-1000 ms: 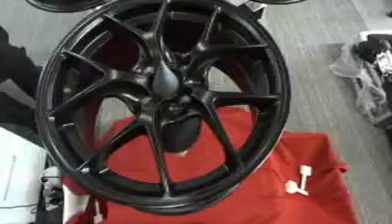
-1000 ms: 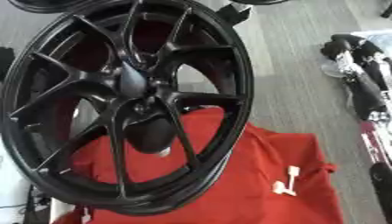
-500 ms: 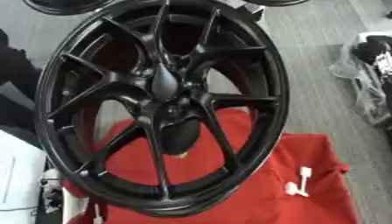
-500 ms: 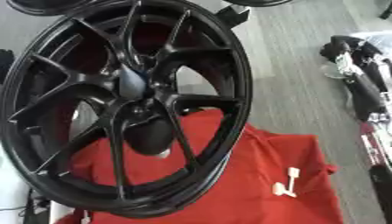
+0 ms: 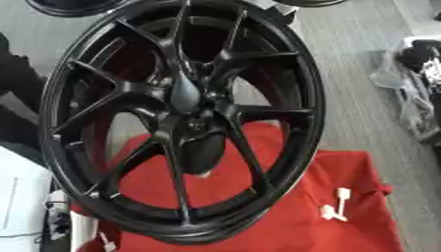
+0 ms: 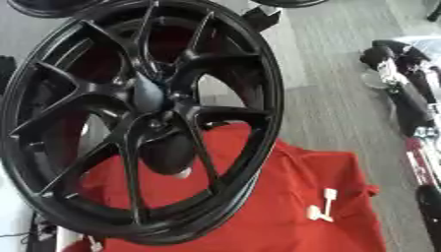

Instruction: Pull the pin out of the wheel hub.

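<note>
While the large glossy black multi-spoke alloy wheel (image 5: 185, 118) is standing tilted on the red cloth (image 5: 284, 216), a small white piece (image 5: 336, 204) is lying on that cloth just beside its rim, apart from the hub (image 5: 185, 96). Neither robot hand is showing, so their fingers cannot be judged.

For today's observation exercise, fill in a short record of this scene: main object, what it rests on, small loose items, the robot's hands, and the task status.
Main object: black wheel with spokes, standing tilted, filling most of the view
Hub: dark centre where the spokes meet; a grey, tapered shape shows there
Surface: red cloth under the wheel, grey floor beyond
Small loose items: white pieces lying on the cloth, right of the wheel
Robot's hands: neither is in view
Task status: cannot tell from these views
</note>
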Tool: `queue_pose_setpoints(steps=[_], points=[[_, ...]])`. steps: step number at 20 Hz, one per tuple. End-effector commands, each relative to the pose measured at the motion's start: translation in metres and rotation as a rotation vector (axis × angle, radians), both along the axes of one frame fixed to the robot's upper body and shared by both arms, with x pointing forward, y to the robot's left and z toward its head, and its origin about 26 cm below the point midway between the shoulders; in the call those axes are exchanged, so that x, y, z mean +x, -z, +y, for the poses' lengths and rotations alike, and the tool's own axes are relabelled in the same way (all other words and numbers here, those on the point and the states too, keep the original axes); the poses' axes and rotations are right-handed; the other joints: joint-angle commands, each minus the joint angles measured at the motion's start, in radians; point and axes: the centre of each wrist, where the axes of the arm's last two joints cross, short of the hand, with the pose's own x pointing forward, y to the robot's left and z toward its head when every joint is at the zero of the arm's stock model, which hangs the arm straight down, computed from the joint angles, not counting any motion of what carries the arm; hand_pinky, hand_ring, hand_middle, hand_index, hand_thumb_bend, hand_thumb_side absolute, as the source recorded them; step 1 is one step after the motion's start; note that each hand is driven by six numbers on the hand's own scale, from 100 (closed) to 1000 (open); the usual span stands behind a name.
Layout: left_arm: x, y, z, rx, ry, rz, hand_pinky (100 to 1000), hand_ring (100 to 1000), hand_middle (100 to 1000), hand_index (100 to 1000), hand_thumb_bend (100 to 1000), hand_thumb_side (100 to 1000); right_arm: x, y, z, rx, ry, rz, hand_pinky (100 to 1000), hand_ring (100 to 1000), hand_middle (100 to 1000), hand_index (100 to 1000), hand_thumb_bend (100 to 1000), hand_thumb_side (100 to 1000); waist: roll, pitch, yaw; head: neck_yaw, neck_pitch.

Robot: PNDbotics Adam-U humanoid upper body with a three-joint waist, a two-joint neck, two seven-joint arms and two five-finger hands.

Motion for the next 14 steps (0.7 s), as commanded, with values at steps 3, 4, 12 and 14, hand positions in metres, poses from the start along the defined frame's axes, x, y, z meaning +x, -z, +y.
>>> queue_pose_setpoints(steps=[3, 4, 12, 14], points=[[-0.002, 0.006, -0.023, -0.249, 0.047, -0.132, 785, 782, 733, 818, 100, 816, 0.0, -0.01, -0.003, -0.01, 0.0, -0.027, 895, 754, 661, 738, 100, 469, -0.005, -0.017, 0.001, 0.003, -0.007], [0.0, 0.014, -0.03, -0.32, 0.051, -0.146, 784, 780, 731, 816, 100, 821, 0.0, -0.01, -0.002, -0.008, -0.001, -0.027, 895, 754, 661, 738, 100, 469, -0.007, -0.017, 0.002, 0.005, -0.007], [0.009, 0.057, -0.067, -0.725, -0.007, -0.327, 771, 750, 728, 823, 100, 846, 0.0, -0.008, 0.0, 0.015, 0.0, -0.036, 894, 753, 659, 737, 100, 467, -0.027, -0.012, 0.006, 0.016, -0.012], [0.01, 0.063, -0.073, -0.77, -0.012, -0.375, 774, 758, 727, 822, 100, 843, 0.0, -0.008, 0.001, 0.017, 0.0, -0.037, 894, 753, 659, 737, 100, 467, -0.031, -0.011, 0.006, 0.02, -0.014]])
